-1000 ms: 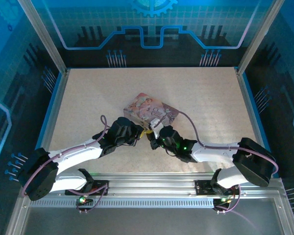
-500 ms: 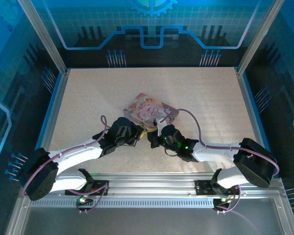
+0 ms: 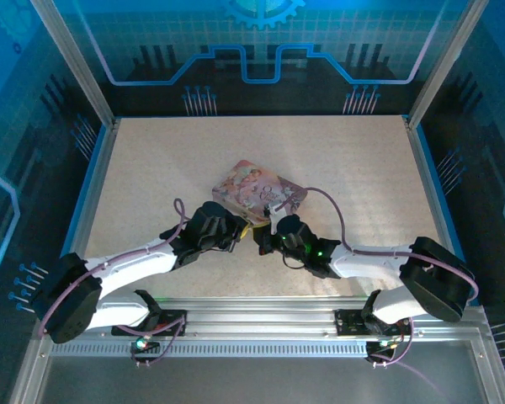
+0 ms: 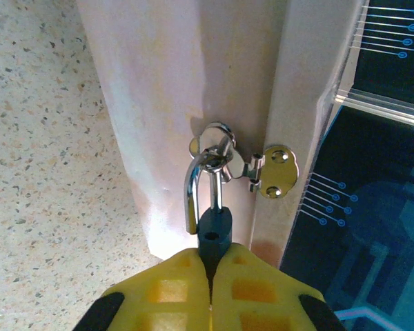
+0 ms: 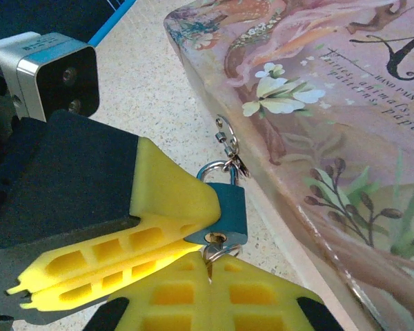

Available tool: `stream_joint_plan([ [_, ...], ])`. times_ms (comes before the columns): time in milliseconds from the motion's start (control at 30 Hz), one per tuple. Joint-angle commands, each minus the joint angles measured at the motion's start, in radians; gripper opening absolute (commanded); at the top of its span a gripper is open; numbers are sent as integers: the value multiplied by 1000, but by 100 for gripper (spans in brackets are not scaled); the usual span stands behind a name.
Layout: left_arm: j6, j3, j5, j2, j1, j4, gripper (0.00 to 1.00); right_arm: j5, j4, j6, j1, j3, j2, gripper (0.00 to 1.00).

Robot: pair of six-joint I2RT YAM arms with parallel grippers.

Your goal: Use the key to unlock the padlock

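The padlock [image 4: 214, 231] is small, with a dark blue body and a silvery shackle [image 4: 192, 193], and hangs from the ring on the pink tin's [image 4: 165, 103] clasp. One shackle leg stands free beside an empty hole in the body top. My left gripper [image 4: 210, 265] is shut on the padlock body. In the right wrist view the padlock [image 5: 229, 207] shows its keyhole underneath, with the key [image 5: 209, 256] and its ring pushed in. My right gripper [image 5: 210, 269] is shut on the key. The left fingers [image 5: 172, 200] press on the padlock's side. Both grippers meet at the tin's near corner [image 3: 254, 229].
The pink illustrated tin [image 3: 257, 187] lies mid-table, right behind both grippers. A brassy hasp plate [image 4: 276, 169] sits on its front edge. Speckled tabletop [image 3: 151, 168] spreads all round, bounded by aluminium frame posts [image 3: 76, 67] and blue walls.
My right wrist has turned, its cable arching higher. The left arm has stayed in place on the padlock.
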Motion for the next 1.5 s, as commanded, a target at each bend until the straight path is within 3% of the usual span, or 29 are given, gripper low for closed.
stream_joint_plan([
  [0, 17, 14, 35, 7, -13, 82, 12, 9, 10, 35, -9, -14, 22, 0],
  [167, 34, 16, 16, 18, -10, 70, 24, 15, 38, 55, -15, -38, 36, 0],
  [300, 55, 13, 9, 10, -6, 46, 41, 10, 42, 66, -19, -48, 42, 0],
  [567, 165, 27, -58, -88, 14, -124, 52, -12, 89, 114, -32, -92, 32, 0],
  [867, 350, 62, -149, -175, 19, -277, 58, -39, 136, 303, -42, -149, 13, 0],
  [1267, 373, 47, -152, -193, 21, -285, 60, -29, 208, 613, -82, -249, 18, 0],
  [1467, 371, 43, -145, -196, 22, -284, 60, -55, 239, 673, -102, -266, 35, 0],
])
